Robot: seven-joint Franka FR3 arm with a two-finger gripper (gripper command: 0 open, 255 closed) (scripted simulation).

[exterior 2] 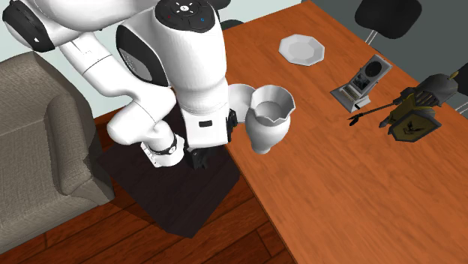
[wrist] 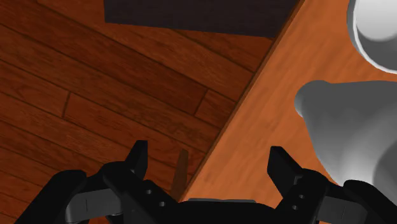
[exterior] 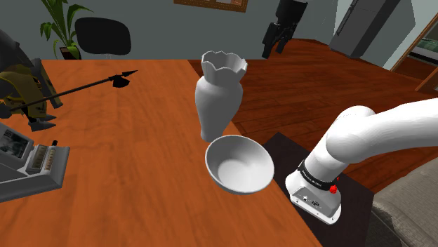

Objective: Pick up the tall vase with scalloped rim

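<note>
Fingers (wrist: 280, 167) apart, empty; one vase (exterior: 219, 98), one bowl (exterior: 239, 165).

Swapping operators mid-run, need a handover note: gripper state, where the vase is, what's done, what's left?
Gripper: jaws open, holding nothing, pointing down at the table's edge.
Vase: white, scalloped rim, upright on the table near that edge. It is off to one side of the gripper, not between the jaws.
White bowl: on the table close beside the vase; cannot tell if they touch.
Done: no grasp yet.
Left: bring the jaws around the vase, close, lift. Probably best to watch the bowl.
</note>
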